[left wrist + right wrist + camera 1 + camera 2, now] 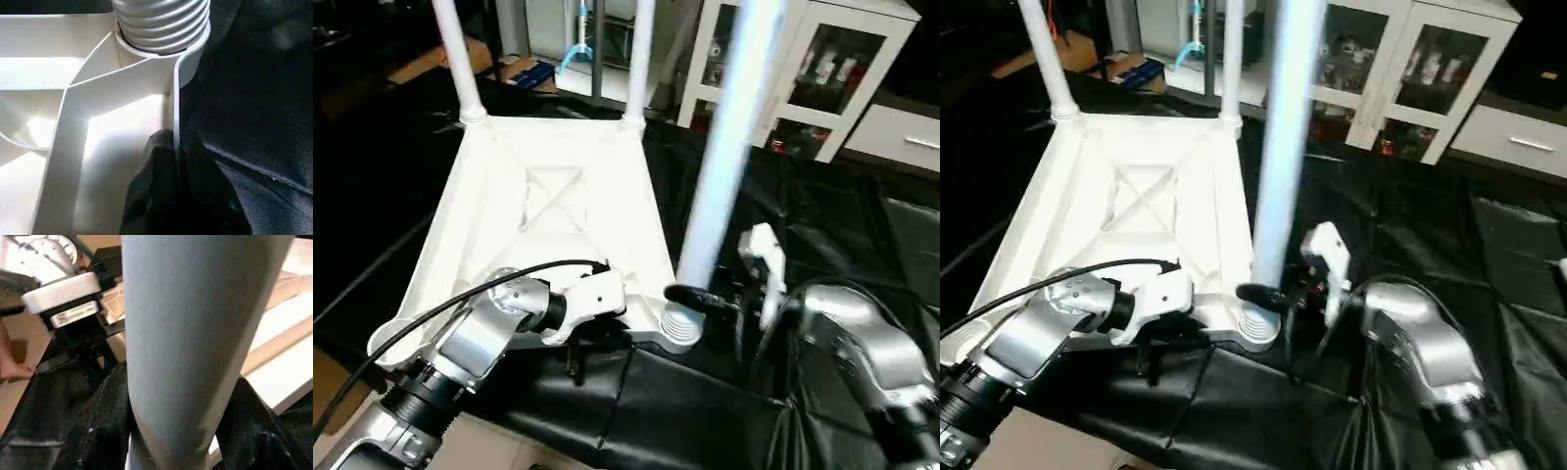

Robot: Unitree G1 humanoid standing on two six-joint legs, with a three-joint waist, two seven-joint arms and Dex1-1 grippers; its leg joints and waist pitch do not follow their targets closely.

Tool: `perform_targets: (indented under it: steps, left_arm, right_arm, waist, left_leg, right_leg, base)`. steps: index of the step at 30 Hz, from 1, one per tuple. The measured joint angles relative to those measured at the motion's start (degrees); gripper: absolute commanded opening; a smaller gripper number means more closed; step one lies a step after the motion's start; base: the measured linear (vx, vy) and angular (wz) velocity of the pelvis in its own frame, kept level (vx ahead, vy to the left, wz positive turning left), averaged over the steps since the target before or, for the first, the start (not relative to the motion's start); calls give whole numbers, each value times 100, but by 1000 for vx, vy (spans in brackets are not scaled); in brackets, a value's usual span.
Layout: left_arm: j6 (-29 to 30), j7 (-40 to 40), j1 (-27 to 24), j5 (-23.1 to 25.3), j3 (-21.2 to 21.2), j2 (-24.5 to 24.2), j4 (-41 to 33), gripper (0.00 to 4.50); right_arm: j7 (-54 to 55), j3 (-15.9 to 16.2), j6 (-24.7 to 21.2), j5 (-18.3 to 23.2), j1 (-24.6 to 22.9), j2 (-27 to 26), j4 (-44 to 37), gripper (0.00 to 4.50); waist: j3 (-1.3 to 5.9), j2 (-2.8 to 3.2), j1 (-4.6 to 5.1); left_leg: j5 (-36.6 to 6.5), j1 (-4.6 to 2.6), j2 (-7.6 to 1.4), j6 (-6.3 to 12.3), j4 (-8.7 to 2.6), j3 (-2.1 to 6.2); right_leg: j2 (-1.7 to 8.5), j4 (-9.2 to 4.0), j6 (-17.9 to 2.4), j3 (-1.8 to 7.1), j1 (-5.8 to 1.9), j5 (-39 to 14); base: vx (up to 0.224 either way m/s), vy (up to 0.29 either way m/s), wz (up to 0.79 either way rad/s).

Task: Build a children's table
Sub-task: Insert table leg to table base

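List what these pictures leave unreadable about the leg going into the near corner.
- Near leg: its upper end, cut off by the head views' top edge.
- Thread: how deep it sits, hidden inside the socket.
- Left gripper on the tabletop rim: dark, blurred in its wrist view.

Leg (pixel 724 147) stands in top's (pixel 548 206) near right socket (pixel 680 328).

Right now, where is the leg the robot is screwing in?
The leg stands upright in the near right corner socket of the upturned top, the right gripper around its base, the left gripper pinching the rim beside it.
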State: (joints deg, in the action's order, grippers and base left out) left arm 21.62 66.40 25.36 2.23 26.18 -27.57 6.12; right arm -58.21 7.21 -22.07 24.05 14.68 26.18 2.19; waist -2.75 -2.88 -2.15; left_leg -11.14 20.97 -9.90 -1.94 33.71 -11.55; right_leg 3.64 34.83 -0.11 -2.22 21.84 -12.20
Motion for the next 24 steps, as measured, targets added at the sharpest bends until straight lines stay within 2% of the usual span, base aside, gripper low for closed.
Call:
perform_targets:
  steps: [13, 18, 24]
  left_arm:
    - [-12, 31, -6, 0, 11, 4, 25, 0]
    - [-12, 19, -10, 0, 8, 2, 57, 0]
    - [-12, -44, -14, 48, 2, -2, 142, 0]
  right_arm:
    - [90, 130, 416, -197, -450, 142, -539, 183]
    - [369, 136, 684, -236, -515, -75, -360, 183]
    - [660, 179, 1046, -352, -494, -324, -10, 183]
  waist:
    - [12, -6, 12]
    - [34, -34, 47]
    - [53, -63, 103]
  left_leg:
    - [1, -4, 0, -1, -3, 1]
    - [1, -11, -1, -2, -3, 1]
    - [-1, -59, 0, -5, -14, 8]
  right_leg:
    - [0, 0, 9, 1, -10, -9]
    - [0, 0, 35, 1, -9, -25]
    - [-1, -42, 48, -1, -30, -33]
  base:
    - [0, 0, 0]
    - [0, 0, 0]
    - [0, 0, 0]
